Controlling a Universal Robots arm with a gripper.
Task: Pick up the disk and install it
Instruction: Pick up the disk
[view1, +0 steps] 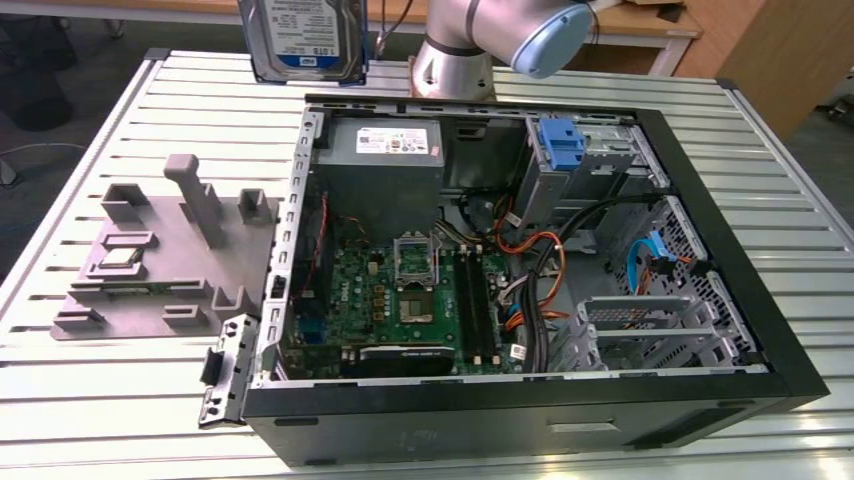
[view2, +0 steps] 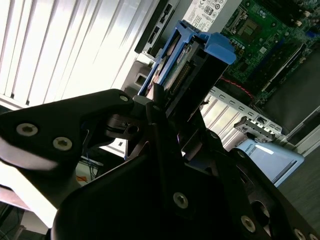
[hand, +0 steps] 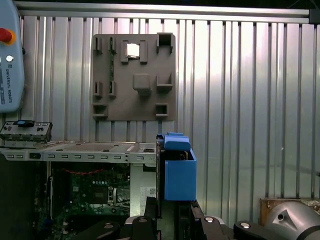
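Arm (view1: 461, 50) raised over the slatted table (view1: 120, 400), pincer (view2: 167, 107) clamped on the disk (view1: 304, 40) — held upright, near the open computer case (view1: 747, 330)

the computer case (view1: 534, 420) lies on the table (view1: 120, 400), covering its middle and the side toward the exterior view's right. the fixture plate (view1: 160, 265) lies on the table beside the case, toward the edge at the exterior view's left. the arm's base (view1: 454, 60) stands at the far edge, behind the case. the disk (view1: 304, 40) hangs over that edge beside the base, clamped in the gripper (view2: 167, 107). inside the case, the power supply (view1: 380, 150) sits in the far corner, the motherboard (view1: 400, 300) before it, the bracket (view1: 561, 145) further toward the exterior view's right.
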